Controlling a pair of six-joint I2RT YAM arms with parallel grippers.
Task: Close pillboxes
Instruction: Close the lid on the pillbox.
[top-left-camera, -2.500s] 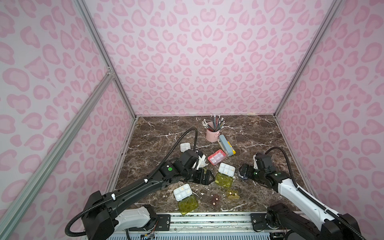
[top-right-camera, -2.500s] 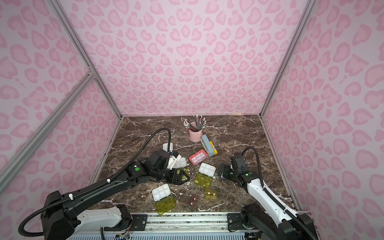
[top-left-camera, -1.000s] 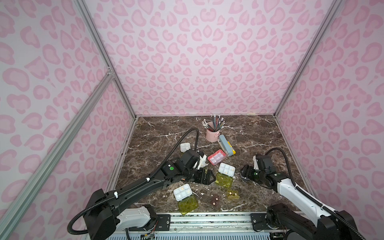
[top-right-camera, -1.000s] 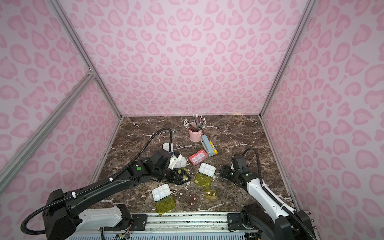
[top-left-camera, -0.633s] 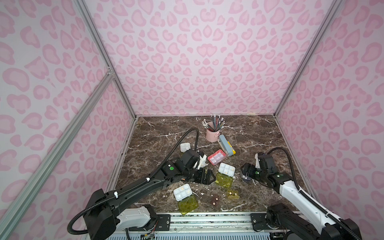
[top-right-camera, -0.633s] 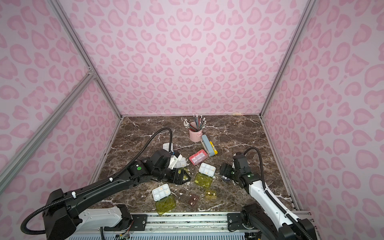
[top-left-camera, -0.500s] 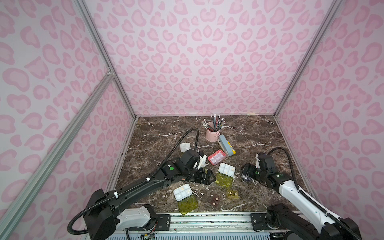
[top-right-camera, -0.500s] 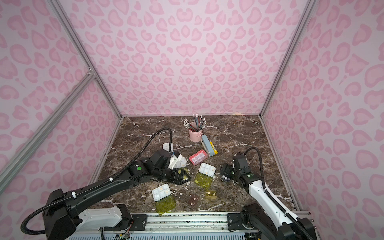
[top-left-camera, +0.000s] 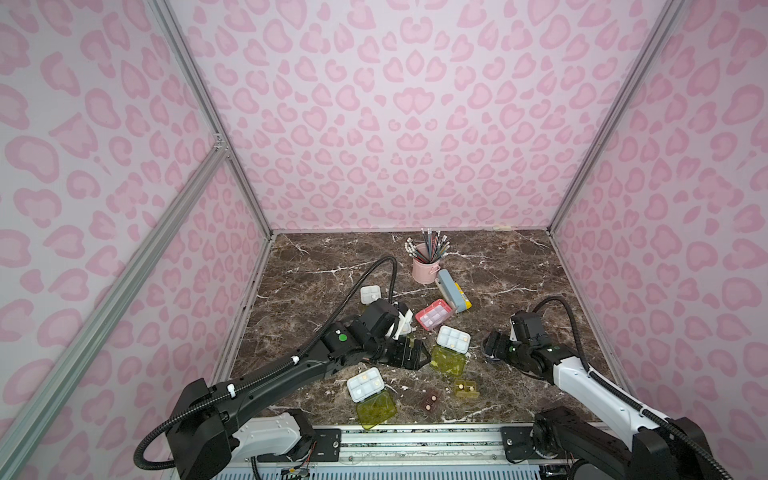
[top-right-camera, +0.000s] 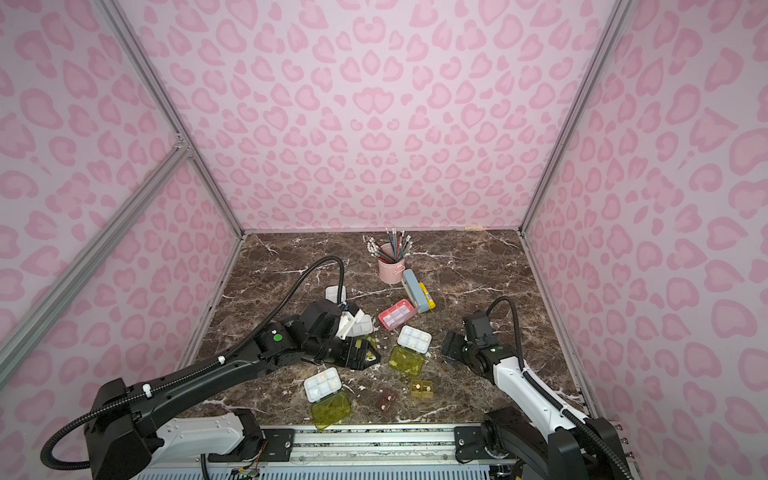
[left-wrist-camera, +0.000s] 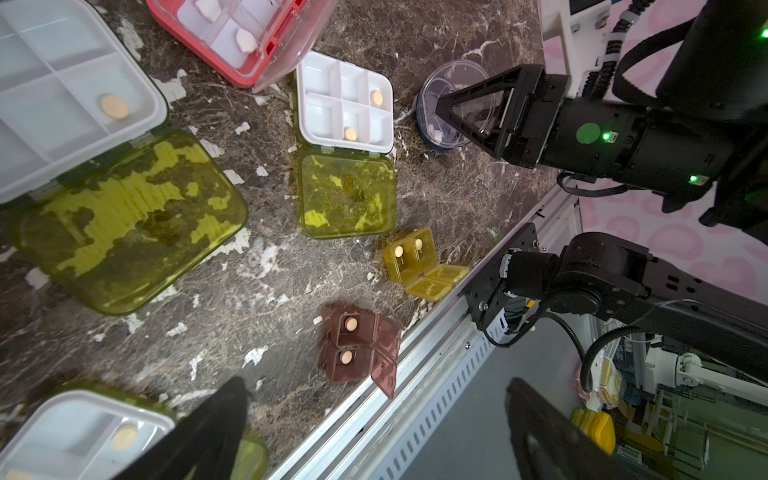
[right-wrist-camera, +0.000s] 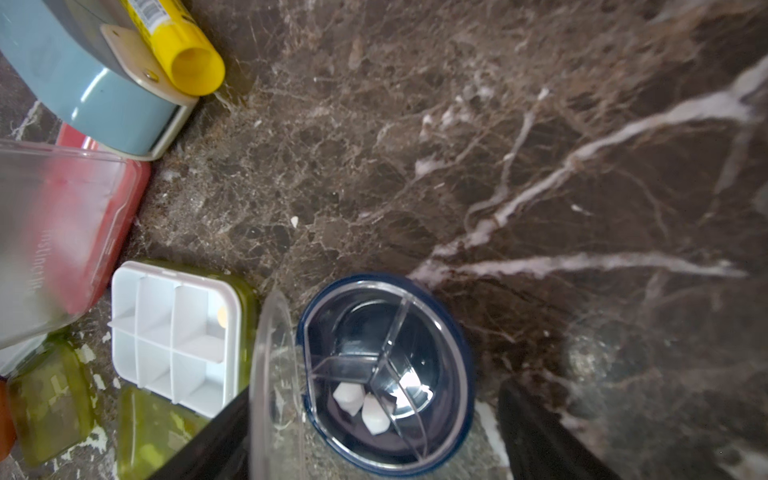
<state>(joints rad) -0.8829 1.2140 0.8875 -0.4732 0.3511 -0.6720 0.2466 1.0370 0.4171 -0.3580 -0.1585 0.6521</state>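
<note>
- Clock face is laid on the table (top-left-camera: 519, 266), with 12 at the back wall.
- Right gripper (right-wrist-camera: 374, 395): at about 4 o'clock. Jaws are released and spread either side of the round blue pillbox (right-wrist-camera: 386, 365), grasping nothing.
- Round blue pillbox: open. Its clear lid (right-wrist-camera: 274, 374) stands on edge just beside one finger (right-wrist-camera: 208, 449). White pills lie in one compartment.
- Left gripper (top-left-camera: 417, 355): near the table's middle. Jaws are released and empty, over the left tray (left-wrist-camera: 62, 83), whose yellow-green lid lies flat.
- Middle tray (top-left-camera: 453, 338): between the two grippers and open, with its lid (top-left-camera: 448, 360) flat toward 6 o'clock.
- Front tray (top-left-camera: 365, 384): at 7 o'clock, open.
- Pink pillbox (top-left-camera: 434, 318): at the middle tray's 11 o'clock, with its clear lid raised.
- Brown pillbox (top-left-camera: 430, 401) at 6 o'clock and olive pillbox (top-left-camera: 465, 387) at 5 o'clock: both open, with pills inside.
- Stapler (top-left-camera: 450, 289) and glue stick (top-left-camera: 465, 301): side by side, touching, beyond the pink pillbox.
</note>
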